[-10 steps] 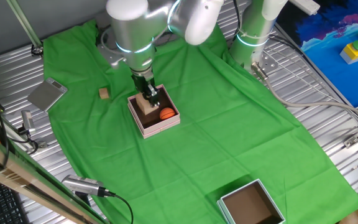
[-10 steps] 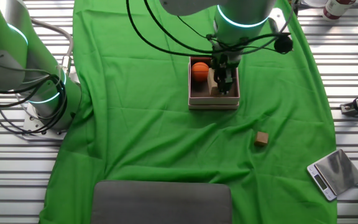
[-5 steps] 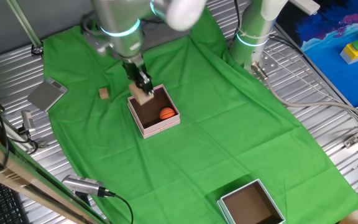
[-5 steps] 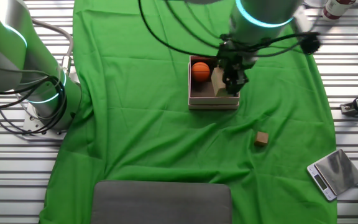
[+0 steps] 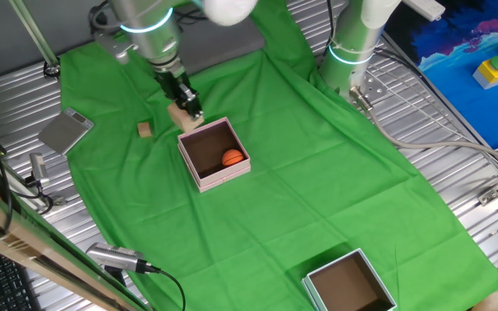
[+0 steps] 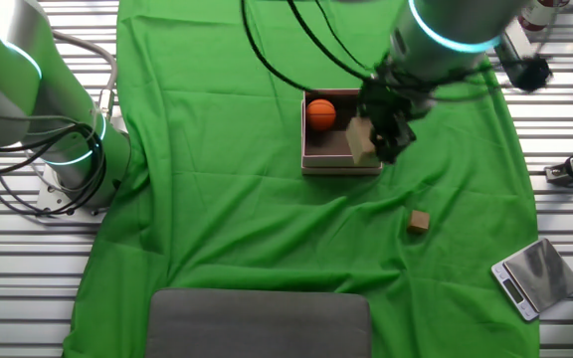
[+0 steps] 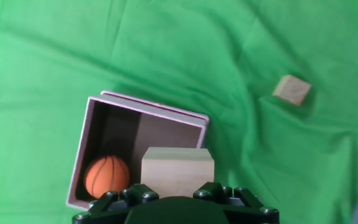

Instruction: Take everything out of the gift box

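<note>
The gift box (image 5: 199, 168) with pale pink walls and a dark brown inside sits on the green cloth; it also shows in the other fixed view (image 6: 311, 159) and the hand view (image 7: 92, 121). The orange ball (image 5: 233, 158) lies inside it (image 6: 320, 113) (image 7: 106, 177). My gripper (image 5: 185, 107) is shut on the tan wooden cube (image 5: 182, 118) and holds it in the air above the box's far-left rim. The cube also shows in the other fixed view (image 6: 360, 144) and the hand view (image 7: 178, 171).
A small brown wooden block (image 5: 144, 129) (image 6: 419, 222) lies on the cloth left of the box (image 7: 291, 90). A larger teal-grey box (image 5: 349, 286) stands at the front. A small scale (image 5: 65, 131) lies off the cloth's left edge. A second arm's base (image 5: 348, 52) stands at the back.
My gripper has lifted the wooden cube out of the gift box and carried it up and toward the box's far-left rim. The ball has stayed in the box.
</note>
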{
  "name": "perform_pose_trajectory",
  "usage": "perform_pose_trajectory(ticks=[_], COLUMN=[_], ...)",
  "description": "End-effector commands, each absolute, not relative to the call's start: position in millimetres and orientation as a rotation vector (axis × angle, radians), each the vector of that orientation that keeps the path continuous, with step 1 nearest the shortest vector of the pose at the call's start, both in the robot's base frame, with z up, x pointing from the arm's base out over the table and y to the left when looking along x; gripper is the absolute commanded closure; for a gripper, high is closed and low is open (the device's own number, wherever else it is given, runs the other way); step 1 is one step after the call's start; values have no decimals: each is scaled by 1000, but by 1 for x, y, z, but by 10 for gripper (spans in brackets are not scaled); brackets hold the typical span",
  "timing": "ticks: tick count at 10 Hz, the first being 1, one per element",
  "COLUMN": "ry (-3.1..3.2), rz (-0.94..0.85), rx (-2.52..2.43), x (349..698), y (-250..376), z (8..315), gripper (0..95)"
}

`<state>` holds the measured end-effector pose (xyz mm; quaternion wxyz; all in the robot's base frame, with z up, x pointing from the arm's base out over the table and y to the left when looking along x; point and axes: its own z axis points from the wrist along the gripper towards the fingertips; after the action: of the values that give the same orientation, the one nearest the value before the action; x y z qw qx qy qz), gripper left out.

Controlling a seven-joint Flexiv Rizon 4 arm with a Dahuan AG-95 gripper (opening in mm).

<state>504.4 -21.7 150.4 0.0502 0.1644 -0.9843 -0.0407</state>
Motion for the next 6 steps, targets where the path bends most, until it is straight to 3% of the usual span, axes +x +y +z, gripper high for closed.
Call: perform_pose_trajectory(ticks=[1, 6], ry=[-2985, -2983], rz=[-125, -131], rx=[568, 587], x=[518, 522], y=[-33, -35], z=[139, 132], gripper=[950, 950])
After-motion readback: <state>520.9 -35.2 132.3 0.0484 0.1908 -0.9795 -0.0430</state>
